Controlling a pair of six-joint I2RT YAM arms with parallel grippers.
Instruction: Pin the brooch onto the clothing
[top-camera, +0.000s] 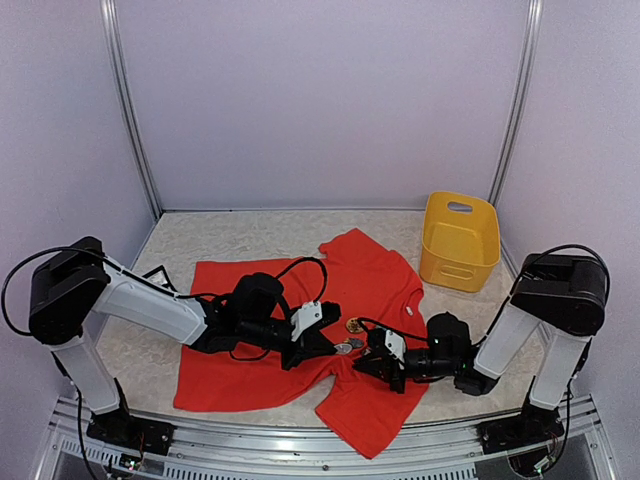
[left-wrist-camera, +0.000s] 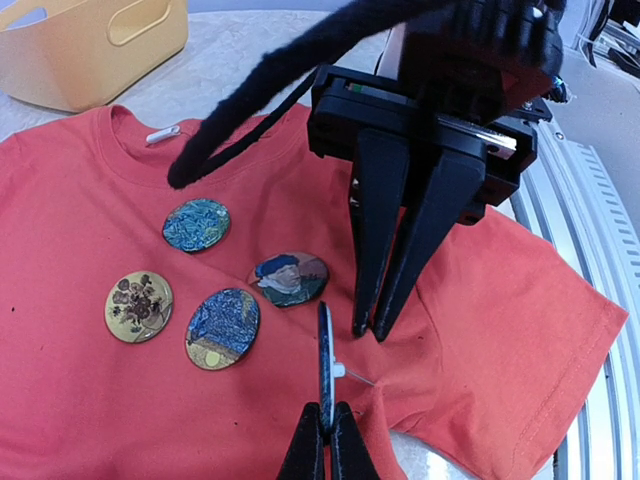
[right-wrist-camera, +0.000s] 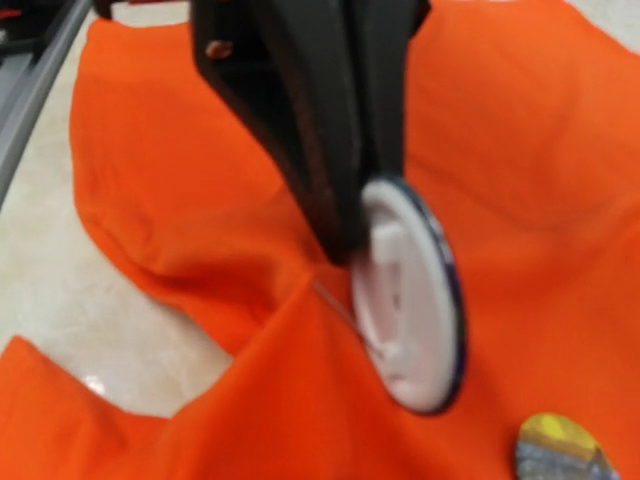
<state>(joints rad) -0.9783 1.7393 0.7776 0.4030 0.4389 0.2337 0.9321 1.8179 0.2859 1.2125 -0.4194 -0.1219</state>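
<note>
The red T-shirt (top-camera: 230, 380) lies spread on the table. My left gripper (left-wrist-camera: 327, 425) is shut on a round brooch (left-wrist-camera: 325, 350), held upright and edge-on over the shirt. The brooch's white back (right-wrist-camera: 410, 300) faces the right wrist camera. Its thin pin (left-wrist-camera: 362, 378) points into a raised fold of fabric (left-wrist-camera: 385, 392). My right gripper (left-wrist-camera: 371, 332) stands just beyond the brooch with its jaws shut and its tips down on the shirt, seemingly pinching fabric. In the top view the two grippers (top-camera: 335, 345) (top-camera: 365, 362) meet at the shirt's front edge.
Several other round brooches lie flat on the shirt near the collar: a blue one (left-wrist-camera: 197, 224), a gold floral one (left-wrist-camera: 139, 306), a blue-and-yellow one (left-wrist-camera: 222, 328) and a portrait one (left-wrist-camera: 290, 278). A yellow plastic basket (top-camera: 458, 240) stands at the back right. A black cable (left-wrist-camera: 250, 100) hangs over the shirt.
</note>
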